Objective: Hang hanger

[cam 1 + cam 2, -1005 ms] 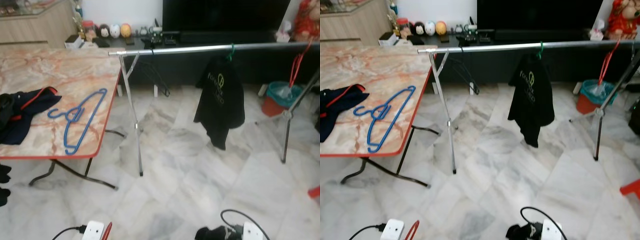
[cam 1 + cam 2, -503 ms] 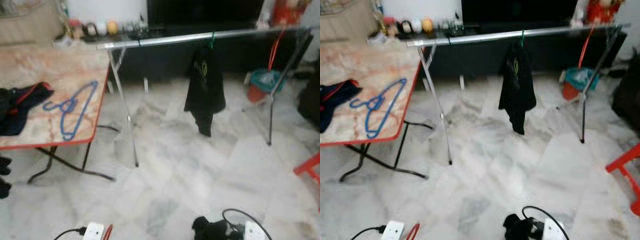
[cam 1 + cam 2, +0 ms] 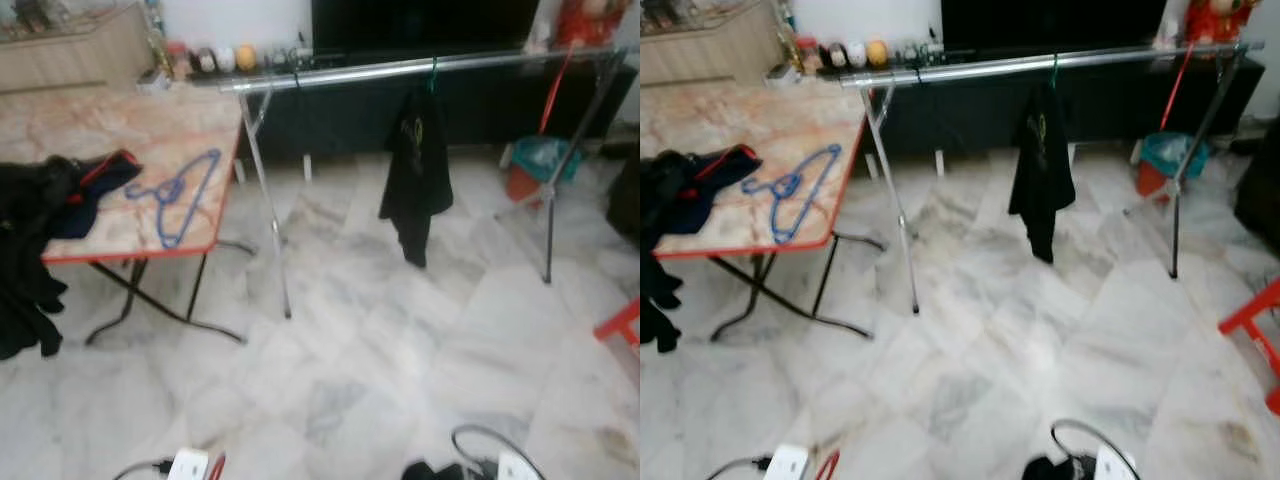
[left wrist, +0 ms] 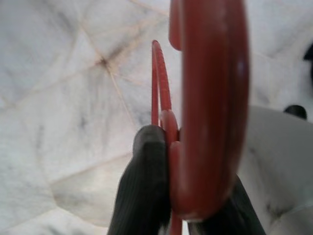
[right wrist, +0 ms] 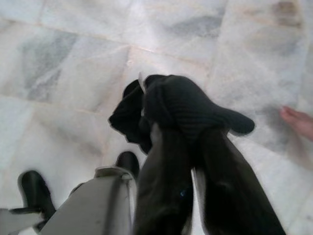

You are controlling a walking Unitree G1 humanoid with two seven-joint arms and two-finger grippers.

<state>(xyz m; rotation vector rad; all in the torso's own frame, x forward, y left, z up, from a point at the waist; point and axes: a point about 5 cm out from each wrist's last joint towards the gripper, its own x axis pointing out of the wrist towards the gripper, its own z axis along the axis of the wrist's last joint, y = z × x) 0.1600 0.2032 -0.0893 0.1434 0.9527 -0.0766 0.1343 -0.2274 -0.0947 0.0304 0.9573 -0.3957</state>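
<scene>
Left gripper (image 4: 168,147) hangs low over the floor, fingers clamped on a red hanger (image 4: 208,98). Right gripper (image 5: 188,147) also low, pinching what looks like dark cloth (image 5: 166,105).

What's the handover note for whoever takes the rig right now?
Left gripper: shut on a red hanger, held low over the marble floor.
Right gripper: shut on dark cloth.
Rack rail ahead carries a black shirt and another red hanger. A blue hanger lies on the table.
Done: hanger picked up.
Left: approach the rail, hook it on.
</scene>
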